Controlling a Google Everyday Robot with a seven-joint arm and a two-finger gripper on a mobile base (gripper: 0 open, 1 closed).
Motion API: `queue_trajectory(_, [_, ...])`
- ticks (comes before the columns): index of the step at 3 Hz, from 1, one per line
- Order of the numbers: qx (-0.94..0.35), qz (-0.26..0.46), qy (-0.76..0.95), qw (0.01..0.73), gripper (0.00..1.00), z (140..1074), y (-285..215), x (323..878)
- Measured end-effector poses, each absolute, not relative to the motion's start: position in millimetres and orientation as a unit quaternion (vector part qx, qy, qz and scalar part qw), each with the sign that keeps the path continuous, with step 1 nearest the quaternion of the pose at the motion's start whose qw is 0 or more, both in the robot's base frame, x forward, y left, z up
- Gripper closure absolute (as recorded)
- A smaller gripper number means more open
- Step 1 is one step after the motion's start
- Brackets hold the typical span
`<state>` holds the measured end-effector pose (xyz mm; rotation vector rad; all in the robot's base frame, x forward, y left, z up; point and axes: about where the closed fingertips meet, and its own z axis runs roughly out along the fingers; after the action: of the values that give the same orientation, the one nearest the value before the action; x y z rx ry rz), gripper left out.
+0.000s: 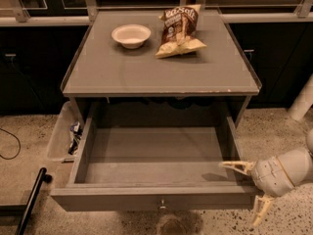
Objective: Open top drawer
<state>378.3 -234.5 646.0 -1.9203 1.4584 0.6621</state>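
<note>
The top drawer (pixel 151 198) stands pulled far out from under the grey table, and its plain grey box (pixel 156 153) has nothing in it. A small round metal knob (pixel 162 205) sits at the centre of its flat front. My gripper (pixel 247 190) is at the drawer's front right corner, with fingers spread open. One fingertip (pixel 234 165) lies over the drawer's right wall. The other fingertip (pixel 259 214) hangs lower, outside the front. It holds nothing.
On the grey tabletop (pixel 122 77) stand a white bowl (pixel 131 35) and a chip bag (pixel 180 31). A clear plastic bin (pixel 59 133) with small items hangs at the table's left. A black pole (pixel 29 202) leans at the lower left. A white post (pixel 303 102) stands at the right.
</note>
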Motion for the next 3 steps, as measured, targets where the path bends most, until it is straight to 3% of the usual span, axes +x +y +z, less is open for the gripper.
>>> queue_trajectory(3, [-0.821, 0.158, 0.449, 0.314, 0.00, 797, -183, 436])
